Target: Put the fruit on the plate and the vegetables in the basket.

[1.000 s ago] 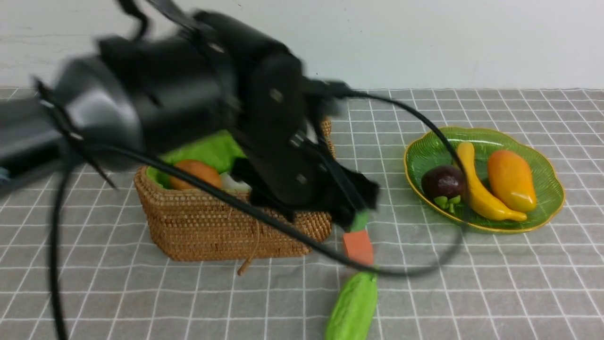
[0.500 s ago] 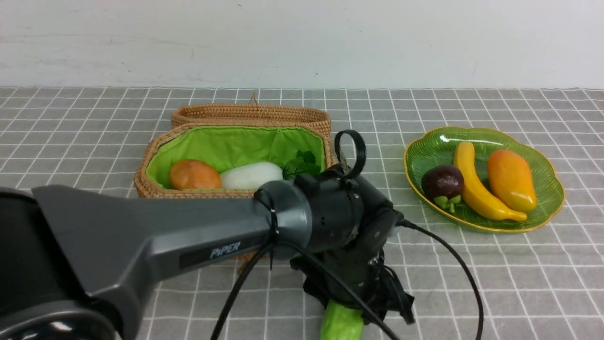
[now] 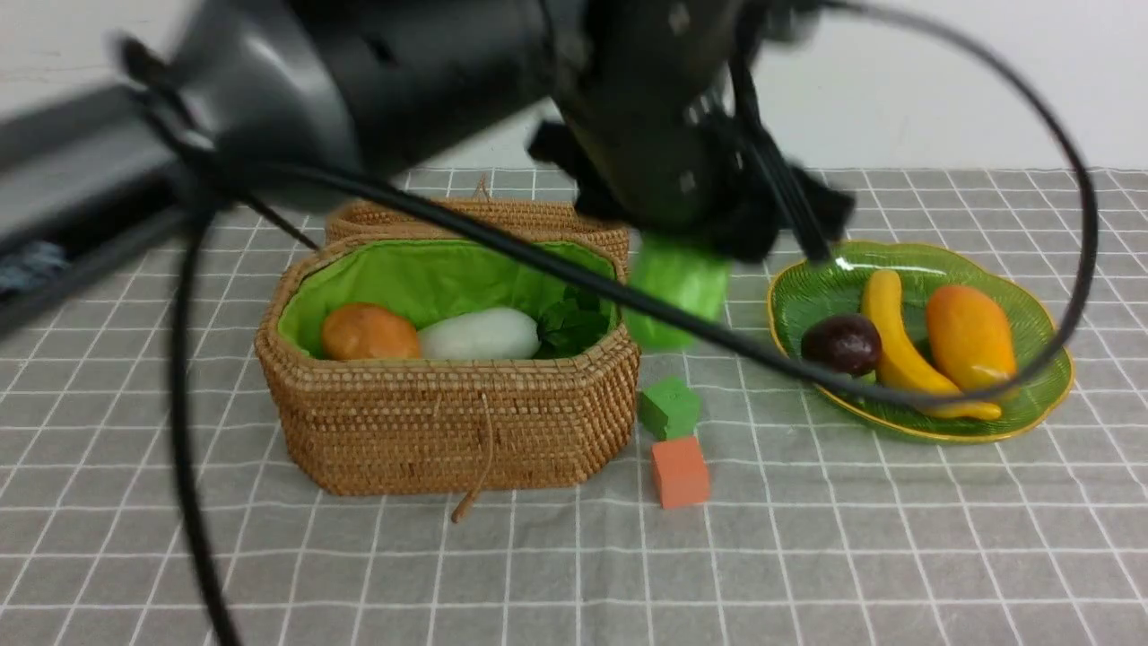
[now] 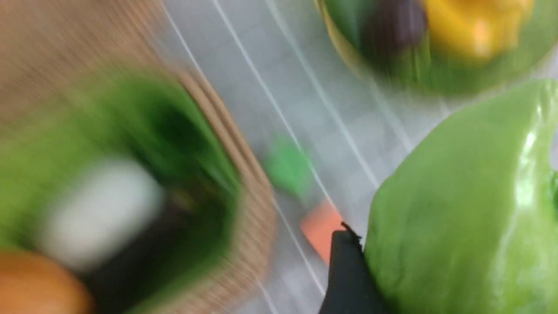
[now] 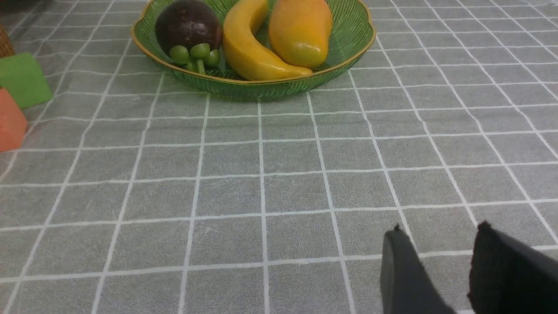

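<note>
While the left gripper [image 3: 686, 260] hangs in the air with its jaws clamped on the light-green gourd [image 3: 674, 292], the gourd's free end points down toward the checked tablecloth [image 3: 807, 538], clear of it. Just beside that hand, on its left, stands the woven basket [image 3: 448, 422] with its green lining, and inside lie the brown-orange potato [image 3: 369, 332], the white radish [image 3: 480, 334] and the dark leafy greens [image 3: 569, 323]; the basket's lid [image 3: 475, 215] stands behind it. Below the held gourd and slightly nearer the camera sit a green cube [image 3: 669, 407] and an orange cube [image 3: 680, 471], touching or nearly so. To the hand's right the green glass plate [image 3: 1049, 386] carries the mangosteen [image 3: 841, 344], the banana [image 3: 906, 359] and the mango [image 3: 971, 341], all resting together. The right gripper [image 5: 440, 261] is low over bare cloth, well apart from the plate, its jaws parted a little with nothing between them. The left wrist view is badly blurred; one black finger [image 4: 346, 274] presses against the gourd's skin there.
</note>
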